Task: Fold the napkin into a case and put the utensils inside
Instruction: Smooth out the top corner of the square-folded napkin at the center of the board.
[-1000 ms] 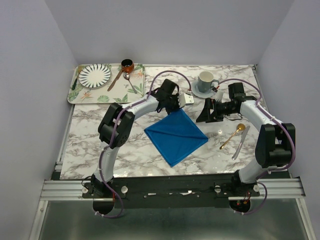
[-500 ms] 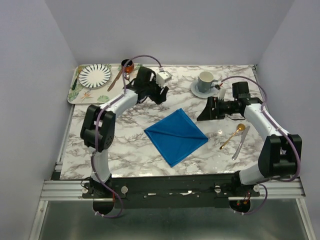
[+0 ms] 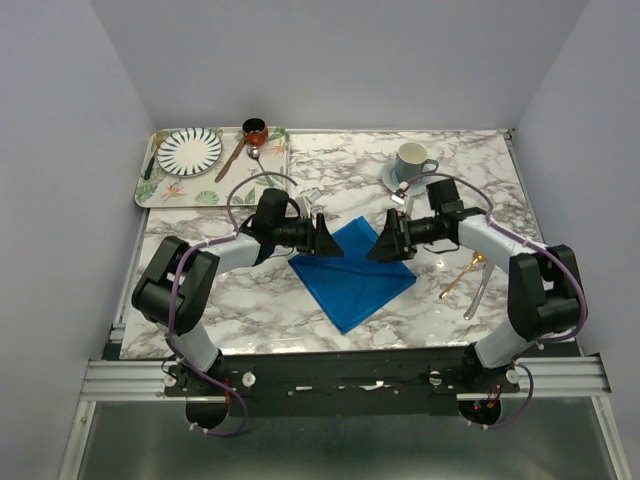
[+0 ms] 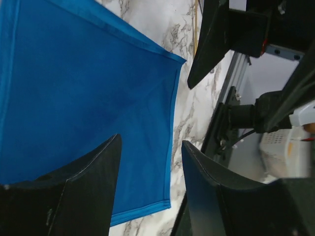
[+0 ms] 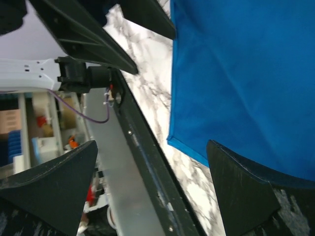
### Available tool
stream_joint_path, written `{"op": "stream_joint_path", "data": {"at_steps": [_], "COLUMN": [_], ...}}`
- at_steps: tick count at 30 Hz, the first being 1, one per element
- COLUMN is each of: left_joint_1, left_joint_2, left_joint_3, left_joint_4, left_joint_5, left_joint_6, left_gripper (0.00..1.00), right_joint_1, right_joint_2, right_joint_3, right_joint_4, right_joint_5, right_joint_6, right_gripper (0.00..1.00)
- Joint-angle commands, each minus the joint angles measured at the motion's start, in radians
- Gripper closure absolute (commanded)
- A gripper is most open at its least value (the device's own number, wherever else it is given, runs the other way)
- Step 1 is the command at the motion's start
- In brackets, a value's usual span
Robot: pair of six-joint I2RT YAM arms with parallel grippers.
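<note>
Over the napkin [image 3: 352, 278], left pincer [image 4: 150, 141] and right pincer [image 5: 152, 142] gape.

Napkin [image 3: 352, 272], centre of frame — royal blue, plain, with no print.
Table [image 3: 260, 310]: white marble pattern with grey veining.
Tray [image 3: 275, 175], upper left: pale, printed with green leaves.
Plate [image 3: 190, 150]: white with dark radiating stripes.
Pot [image 3: 255, 130]: copper-orange.
Spoon beside it [image 3: 232, 158]: silver handle and bowl.
Cup [image 3: 410, 160] and saucer [image 3: 392, 180], upper right: grey-blue.
Gold spoon [image 3: 462, 277] and silver utensil [image 3: 480, 292], right of centre — shiny metal.
Arms [image 3: 235, 250]: pale grey-white links with black joints.
Cables [image 5: 86, 120]: purple.
Left gripper [image 3: 338, 240] and right gripper [image 3: 375, 242]: matte black.
Walls [image 3: 330, 60]: pale lavender-grey.
</note>
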Motion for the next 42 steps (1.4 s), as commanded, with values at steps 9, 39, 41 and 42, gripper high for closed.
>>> {"op": "stream_joint_path", "data": {"at_steps": [9, 39, 41, 42], "left_joint_1": [-0.018, 0.114, 0.12, 0.123], "left_joint_2": [0.18, 0.372, 0.372, 0.373], "left_joint_3": [-0.011, -0.029, -0.032, -0.035], "left_joint_4": [0.291, 0.14, 0.135, 0.135], "left_joint_5": [0.057, 0.029, 0.026, 0.026], "left_joint_6": [-0.329, -0.307, -0.304, -0.301], "left_gripper": [0.4, 0.41, 0.41, 0.41], "right_joint_1": [0.091, -0.038, -0.047, -0.058], "right_joint_2": [0.227, 0.395, 0.39, 0.387], "right_joint_3": [-0.026, -0.075, -0.075, -0.075], "right_joint_4": [0.328, 0.158, 0.121, 0.107], "right_joint_5": [-0.101, -0.105, -0.107, -0.107], "right_joint_6": [0.295, 0.149, 0.117, 0.105], "right_gripper": [0.0, 0.0, 0.0, 0.0]}}
